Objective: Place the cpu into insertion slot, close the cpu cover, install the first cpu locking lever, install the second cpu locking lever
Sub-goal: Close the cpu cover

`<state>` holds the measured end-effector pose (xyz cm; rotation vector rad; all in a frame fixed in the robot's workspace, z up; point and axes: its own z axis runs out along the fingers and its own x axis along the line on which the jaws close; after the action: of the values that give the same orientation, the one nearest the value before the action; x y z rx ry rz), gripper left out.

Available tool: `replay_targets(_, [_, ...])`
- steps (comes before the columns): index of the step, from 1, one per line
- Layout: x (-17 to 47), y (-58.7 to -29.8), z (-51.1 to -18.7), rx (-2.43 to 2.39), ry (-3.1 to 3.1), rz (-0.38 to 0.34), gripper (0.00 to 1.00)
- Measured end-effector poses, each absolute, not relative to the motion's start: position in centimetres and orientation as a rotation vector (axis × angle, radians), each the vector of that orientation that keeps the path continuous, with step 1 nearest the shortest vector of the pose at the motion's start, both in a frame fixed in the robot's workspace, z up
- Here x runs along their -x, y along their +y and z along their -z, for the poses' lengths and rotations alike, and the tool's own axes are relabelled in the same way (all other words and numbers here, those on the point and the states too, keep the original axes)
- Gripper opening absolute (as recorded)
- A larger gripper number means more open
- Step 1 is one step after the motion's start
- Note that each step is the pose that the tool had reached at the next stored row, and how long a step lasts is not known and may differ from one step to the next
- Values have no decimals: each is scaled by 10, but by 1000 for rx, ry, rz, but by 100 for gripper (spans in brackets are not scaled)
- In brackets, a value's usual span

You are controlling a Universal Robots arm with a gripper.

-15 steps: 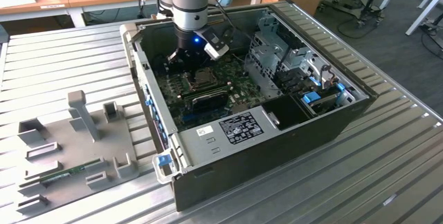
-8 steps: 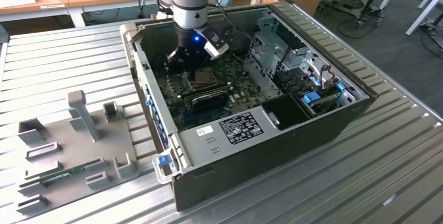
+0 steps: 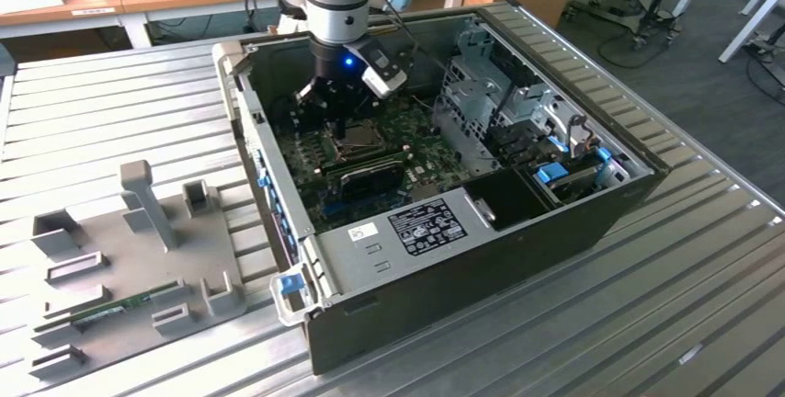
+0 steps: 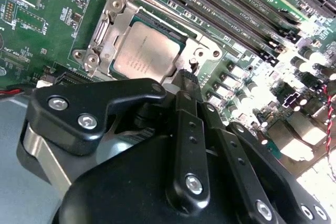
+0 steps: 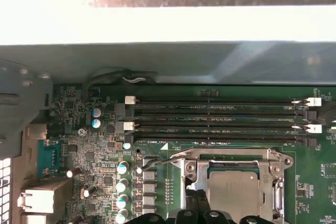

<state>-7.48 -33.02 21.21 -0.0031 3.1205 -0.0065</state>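
Observation:
The cpu lies flat in the insertion slot on the green board, its pale face showing through the window of the cpu cover. The silver cover is down over the chip. A thin wire locking lever sticks out from one corner of the socket frame. My gripper hangs just beside the socket's edge, black fingers drawn together with a small metal tip right at them. In the exterior view the gripper is low inside the open computer case, over the socket.
Long black memory slots run beside the socket, with a row of capacitors on another side. A grey drive cage and the case walls close in around the arm. A grey fixture plate lies on the slatted table.

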Motion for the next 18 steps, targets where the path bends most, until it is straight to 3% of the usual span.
replay_targets(18, [75,-330,-202,3,3119,7,10])
